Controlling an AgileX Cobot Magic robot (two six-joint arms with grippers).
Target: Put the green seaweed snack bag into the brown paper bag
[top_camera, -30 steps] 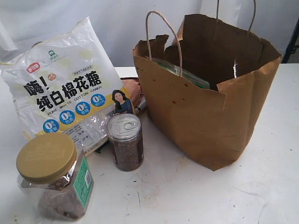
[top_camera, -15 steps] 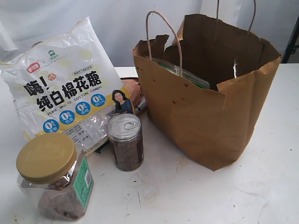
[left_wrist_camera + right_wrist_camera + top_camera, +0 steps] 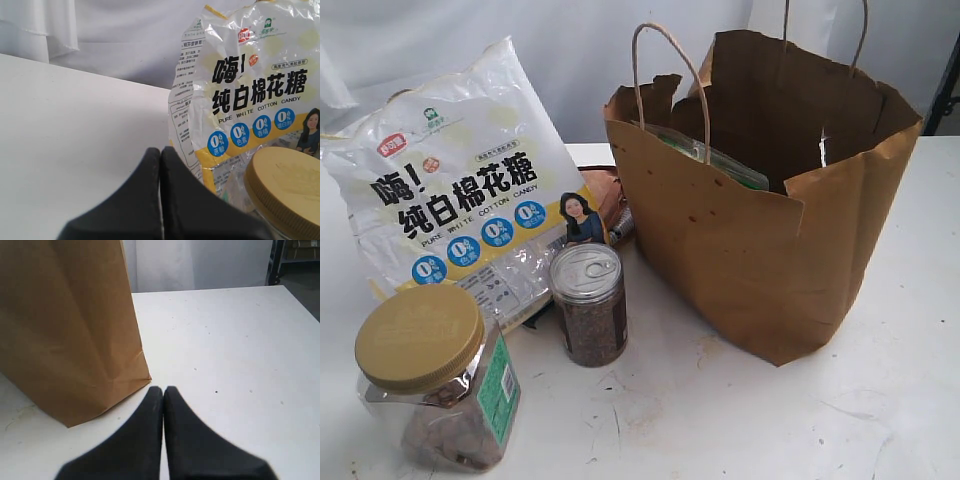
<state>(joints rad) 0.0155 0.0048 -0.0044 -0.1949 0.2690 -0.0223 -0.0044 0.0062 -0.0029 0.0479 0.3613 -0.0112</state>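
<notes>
The brown paper bag (image 3: 770,210) stands upright on the white table (image 3: 720,420), its torn rim open at the top. Inside it, a strip of the green seaweed snack bag (image 3: 720,160) shows against the near wall; the rest is hidden by the paper. Neither gripper appears in the exterior view. In the left wrist view my left gripper (image 3: 160,152) is shut with nothing in it, high over the table, back from the candy bag. In the right wrist view my right gripper (image 3: 163,390) is shut and empty, just off the paper bag's (image 3: 65,330) bottom corner.
A large white-and-yellow candy bag (image 3: 460,190) leans at the left, seen also in the left wrist view (image 3: 250,85). A small can with a pull-tab lid (image 3: 588,305) and a clear jar with a gold lid (image 3: 435,375) stand in front of it.
</notes>
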